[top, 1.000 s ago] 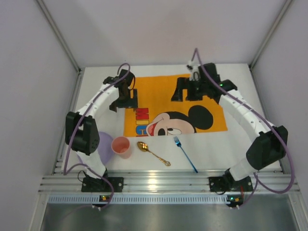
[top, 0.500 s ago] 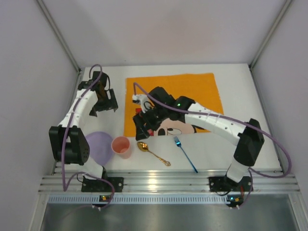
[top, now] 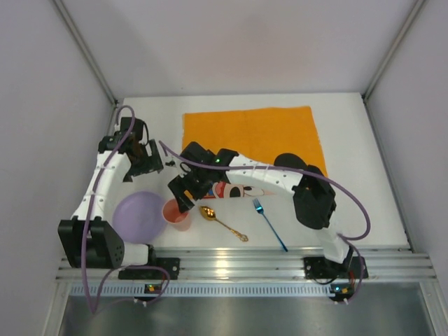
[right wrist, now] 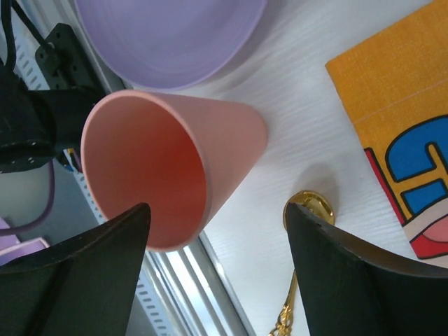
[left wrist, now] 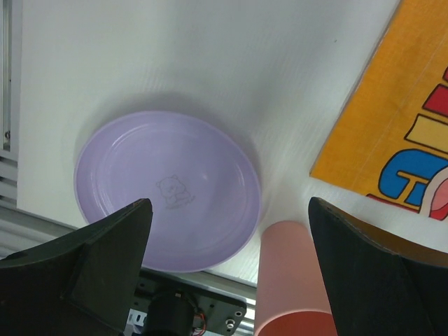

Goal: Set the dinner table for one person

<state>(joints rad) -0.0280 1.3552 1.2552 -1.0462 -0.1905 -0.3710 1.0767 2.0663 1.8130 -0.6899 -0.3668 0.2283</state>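
Note:
The dinner table (top: 357, 203) is a white top with a ribbed rail along its near edge. An orange Mickey placemat (top: 245, 129) lies at the back. A purple plate (top: 136, 213), an upright pink cup (top: 176, 213), a gold spoon (top: 222, 222) and a blue fork (top: 269, 224) lie along the front. My left gripper (top: 145, 165) is open and empty, above the table behind the plate (left wrist: 168, 189). My right gripper (top: 185, 193) is open and empty, just above the cup (right wrist: 161, 175), with the spoon bowl (right wrist: 308, 210) near its right finger.
The aluminium rail (top: 245, 264) and both arm bases run along the near edge. Grey walls close in the left, right and back. My right arm stretches across the placement's lower half and hides part of the Mickey print. The left wrist view shows the cup (left wrist: 290, 280) beside the plate.
My right arm has swung left and forward from the mat's back to above the pink cup. My left arm has drawn back to the left, uncovering the purple plate.

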